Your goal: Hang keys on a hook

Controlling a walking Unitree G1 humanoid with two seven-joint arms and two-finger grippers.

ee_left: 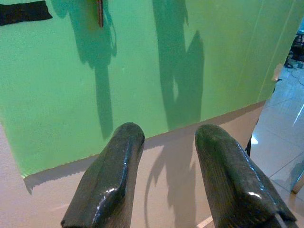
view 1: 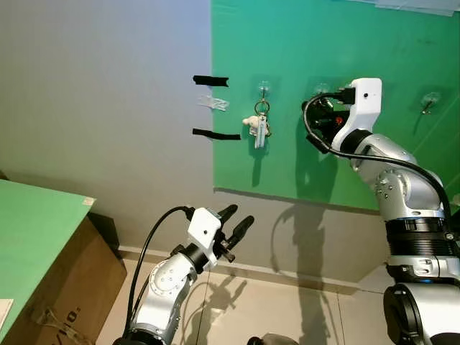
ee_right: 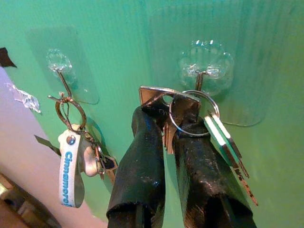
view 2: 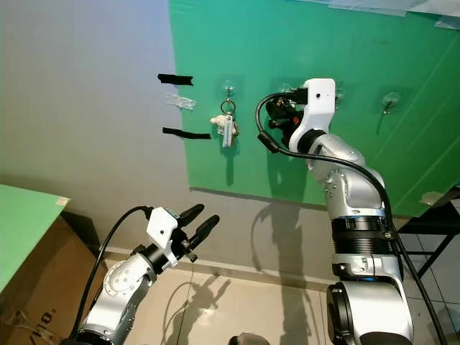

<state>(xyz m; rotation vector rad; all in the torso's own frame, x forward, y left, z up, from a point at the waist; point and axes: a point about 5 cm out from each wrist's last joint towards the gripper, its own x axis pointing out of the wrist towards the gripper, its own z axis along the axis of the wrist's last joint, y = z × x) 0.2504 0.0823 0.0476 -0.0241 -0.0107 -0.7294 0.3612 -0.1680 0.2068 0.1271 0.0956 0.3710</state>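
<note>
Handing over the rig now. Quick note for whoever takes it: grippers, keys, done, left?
Right gripper: raised at the green board, shut on the keys; their ring sits right at the clear hook, but whether it is over the prong is unclear.
Left gripper: low, open, empty, idle.
Next hook toward the robot's left already carries another key bunch with a white tag.
Done: keys brought up to the hook.
Left: confirm the ring is on the prong, open the fingers, pull back.
</note>
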